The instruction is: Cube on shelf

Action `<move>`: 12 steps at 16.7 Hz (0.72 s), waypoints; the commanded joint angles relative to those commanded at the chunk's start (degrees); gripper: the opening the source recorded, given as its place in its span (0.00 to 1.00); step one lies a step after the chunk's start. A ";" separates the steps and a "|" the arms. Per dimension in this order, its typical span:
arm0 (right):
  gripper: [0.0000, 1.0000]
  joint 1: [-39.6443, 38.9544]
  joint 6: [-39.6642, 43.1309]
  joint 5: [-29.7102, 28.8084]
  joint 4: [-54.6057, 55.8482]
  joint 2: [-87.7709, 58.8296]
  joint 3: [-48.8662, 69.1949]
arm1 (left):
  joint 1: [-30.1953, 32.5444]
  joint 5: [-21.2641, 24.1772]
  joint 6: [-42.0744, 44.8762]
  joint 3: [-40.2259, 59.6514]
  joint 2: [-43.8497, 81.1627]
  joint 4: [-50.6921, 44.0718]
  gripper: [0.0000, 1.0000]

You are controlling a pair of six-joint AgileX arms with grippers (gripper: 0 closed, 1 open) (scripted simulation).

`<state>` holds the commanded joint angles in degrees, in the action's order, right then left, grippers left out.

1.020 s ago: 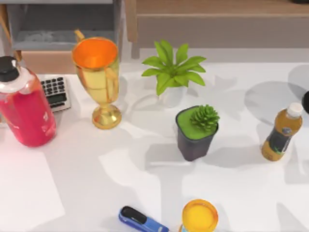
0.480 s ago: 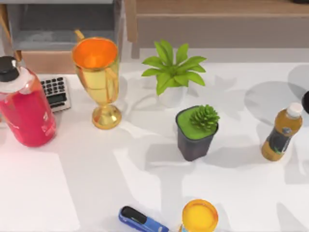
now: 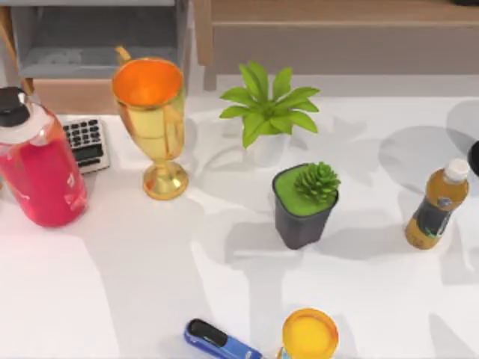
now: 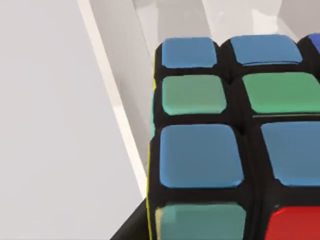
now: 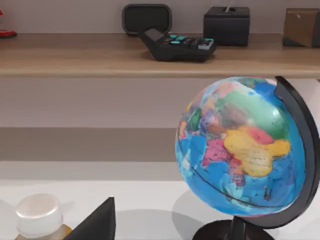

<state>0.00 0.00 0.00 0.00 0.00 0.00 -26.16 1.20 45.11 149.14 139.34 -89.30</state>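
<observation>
The cube [image 4: 220, 145] sits immediately below the left wrist camera, showing blue, green and red tiles on a black grid above a pale surface. This closeness suggests the left gripper has it between its jaws or is about to. Whether those jaws are open or closed on it cannot be told, nor can the cube's position relative to the tabletop edges. The destination is the shelf [image 3: 337, 11], a wooden board running along the far edge of the tabletop toward its right corner, with a grey-brown front below. The narrower cubby [image 3: 93, 37] occupies the far left corner and is not the target. In the right wrist view the board already carries a keypad device [image 5: 177, 46], a black box [image 5: 226, 19] and a brown box [image 5: 302, 26], all set toward its rear. The front strip is bare and is judged the best landing zone. The right arm faces the shelf from beside the globe [image 5: 240, 150]; its jaw state cannot be told either. On the tabletop, the trophy [image 3: 153, 123] and the plant [image 3: 268, 108] stand tall near the far edge and obstruct a direct approach. The pot [image 3: 303, 206] holds the centre, the red bottle [image 3: 37, 164] and calculator [image 3: 87, 142] the left edge, the juice bottle [image 3: 435, 209] the right edge, and the stapler [image 3: 221, 342] the near edge. Open room lies at the near left corner and between plant and juice bottle, so a raised carry is advisable.
</observation>
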 joint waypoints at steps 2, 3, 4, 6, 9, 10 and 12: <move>1.00 0.00 0.00 0.00 0.00 0.00 0.00 | 1.33 0.56 -0.68 2.92 3.60 0.17 0.00; 1.00 0.00 0.00 0.00 0.00 0.00 0.00 | 2.24 1.34 -0.91 4.40 5.53 0.62 0.00; 1.00 0.00 0.00 0.00 0.00 0.00 0.00 | 3.12 2.36 -1.03 5.64 7.51 1.11 0.00; 1.00 0.00 0.00 0.00 0.00 0.00 0.00 | 4.62 4.72 -1.14 7.17 10.93 2.12 0.00; 1.00 0.00 0.00 0.00 0.00 0.00 0.00 | 5.62 7.28 -1.11 7.67 13.57 3.66 0.00; 1.00 0.00 0.00 0.00 0.00 0.00 0.00 | 5.62 7.28 -1.11 7.67 13.57 3.66 0.00; 1.00 0.00 0.00 0.00 0.00 0.00 0.00 | 5.62 7.28 -1.11 7.67 13.57 3.66 0.00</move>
<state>0.00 0.00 0.00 0.00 0.00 0.00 -20.54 8.47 44.00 156.81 152.91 -85.64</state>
